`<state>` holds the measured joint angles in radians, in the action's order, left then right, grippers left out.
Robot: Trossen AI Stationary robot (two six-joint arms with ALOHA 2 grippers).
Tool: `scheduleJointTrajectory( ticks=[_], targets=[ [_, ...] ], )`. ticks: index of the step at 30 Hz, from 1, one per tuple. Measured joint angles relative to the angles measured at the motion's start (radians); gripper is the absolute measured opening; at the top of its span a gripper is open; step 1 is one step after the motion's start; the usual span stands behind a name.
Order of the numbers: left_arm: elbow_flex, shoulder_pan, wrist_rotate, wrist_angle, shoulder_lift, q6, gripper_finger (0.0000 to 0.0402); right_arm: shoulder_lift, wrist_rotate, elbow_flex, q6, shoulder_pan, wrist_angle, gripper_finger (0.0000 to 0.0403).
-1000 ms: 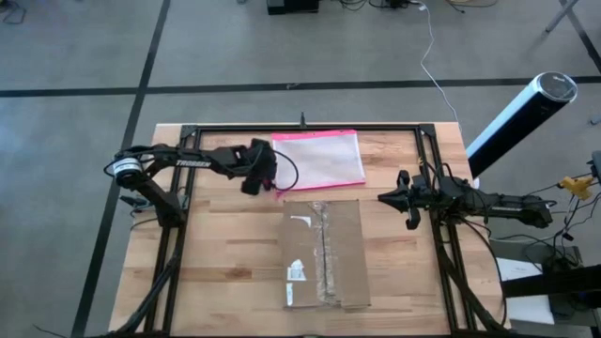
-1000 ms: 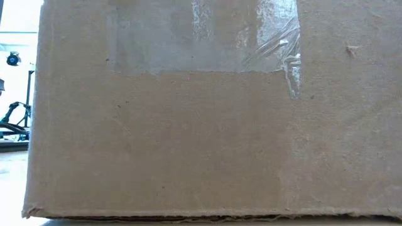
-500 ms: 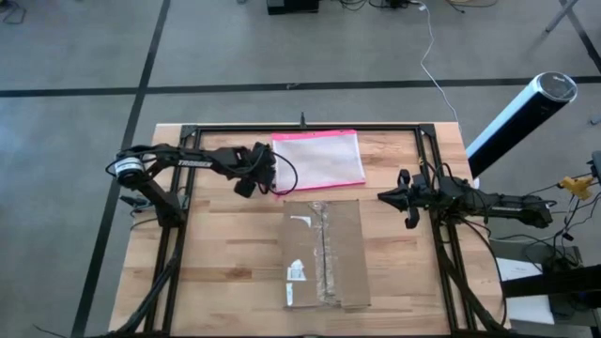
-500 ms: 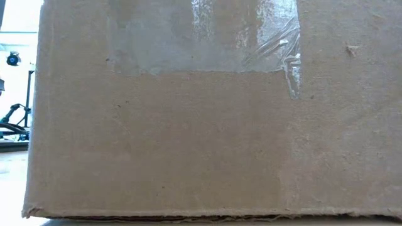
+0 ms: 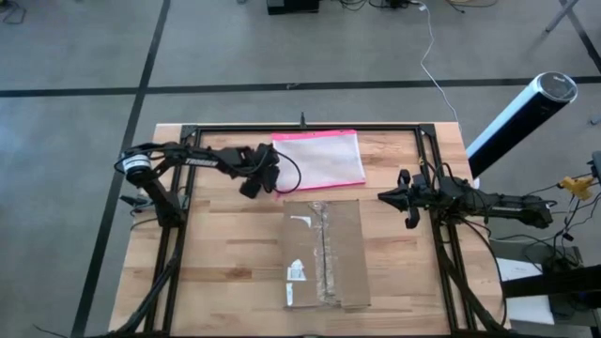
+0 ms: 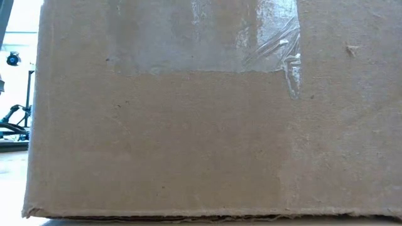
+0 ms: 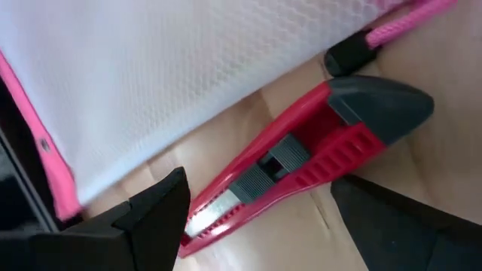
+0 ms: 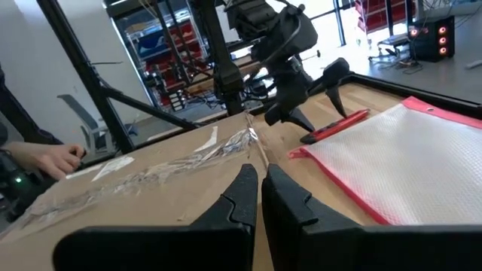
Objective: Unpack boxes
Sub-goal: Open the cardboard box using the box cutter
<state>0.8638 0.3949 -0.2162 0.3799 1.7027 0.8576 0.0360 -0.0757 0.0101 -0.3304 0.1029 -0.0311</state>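
Note:
The brown cardboard box (image 5: 324, 253) lies flat on the table, its taped seam on top; it fills the low view (image 6: 213, 125). Beyond it lies a pink-edged translucent pouch (image 5: 319, 160). A red and grey utility knife (image 7: 301, 165) lies on the wood by the pouch's near left corner. My left gripper (image 5: 255, 183) is open and points down over the knife, one finger on each side of it (image 7: 262, 184). My right gripper (image 5: 387, 197) hovers shut at the box's far right corner (image 8: 260, 177). My left gripper's open fingers (image 7: 158, 211) straddle the knife from above, lying across it near its blade end (image 7: 218, 211). The knife lies flat on the table. Whether a finger touches it, I cannot tell.
A black frame (image 5: 300, 129) runs around the table's working area. A white and black cylinder (image 5: 516, 117) stands off the far right corner. A person's hand (image 8: 45, 158) shows beyond the table. Bare wood (image 5: 216, 272) lies left of the box.
My left gripper has wavered by the pouch's near left corner, a little toward the table's left edge and then back, while the arm's elbow has shifted rightward. The box, the pouch and my right gripper have kept still.

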Motion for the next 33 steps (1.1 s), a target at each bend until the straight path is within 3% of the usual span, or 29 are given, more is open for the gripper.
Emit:
scheduleJointTrajectory(
  ticks=[7, 17, 25, 30, 33],
  targets=[
    [0.0, 0.001, 0.108, 0.067, -0.004, -0.162, 0.0313, 0.0, 0.005, 0.0, 0.0, 0.0, -0.003, 0.0002],
    [0.039, -0.003, 0.167, 0.104, 0.002, -0.058, 0.0313, 0.0, 0.009, 0.0, -0.003, 0.0, -0.003, 0.0002],
    [0.065, -0.012, 0.341, 0.248, 0.002, -0.252, 0.0314, 0.0, 0.009, 0.0, -0.003, 0.0, -0.003, 0.0002],
    [0.063, -0.053, 0.336, 0.339, 0.004, -0.295, 0.0314, 0.001, 0.009, 0.0, -0.002, 0.0, -0.001, 0.0002],
    [0.062, -0.083, 0.27, 0.348, -0.003, -0.266, 0.0314, 0.001, 0.017, 0.0, 0.0, 0.0, 0.003, 0.0002]
  ],
)
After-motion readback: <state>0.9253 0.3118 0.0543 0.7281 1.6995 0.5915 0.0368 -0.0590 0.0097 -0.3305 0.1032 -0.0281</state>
